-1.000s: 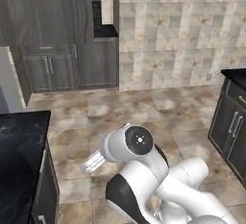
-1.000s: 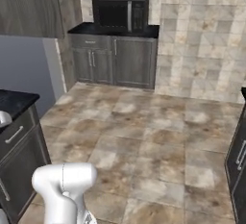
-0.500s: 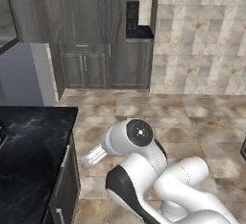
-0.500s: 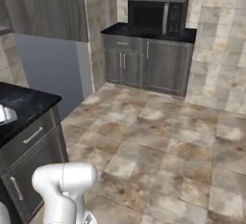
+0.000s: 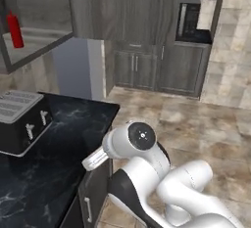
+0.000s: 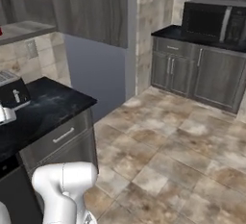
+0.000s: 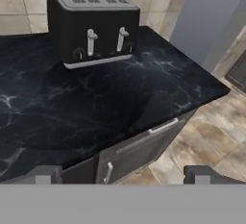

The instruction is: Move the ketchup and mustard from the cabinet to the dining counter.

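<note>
1. The ketchup (image 5: 14, 30), a slim all-red squeeze bottle with a narrow nozzle, stands upright on the shelf of the dark grey-brown wood-grain wall cabinet (image 5: 37, 26), high at the upper left of the left base view. I cannot pick out the mustard.

2. A black four-slot toaster (image 7: 92, 26) with silver levers sits on the black white-veined worktop (image 7: 96, 107) beneath that cabinet, well below the bottle.

3. The white arm's gripper (image 7: 122, 177) hangs over the worktop's front edge with its two dark tips spread wide and nothing between them.

4. Half a second ago both base views looked at the far wall of grey cupboards and the black microwave (image 6: 216, 21); now the whole picture has swung, bringing worktop, toaster and cabinet close on the left. That is the base driving and turning, not the things moving.

5. My reading: the robot is closing on the cabinet. The bottle sits well above the gripper, so a high reach comes next, and nothing has gone to the dining counter yet.
</note>
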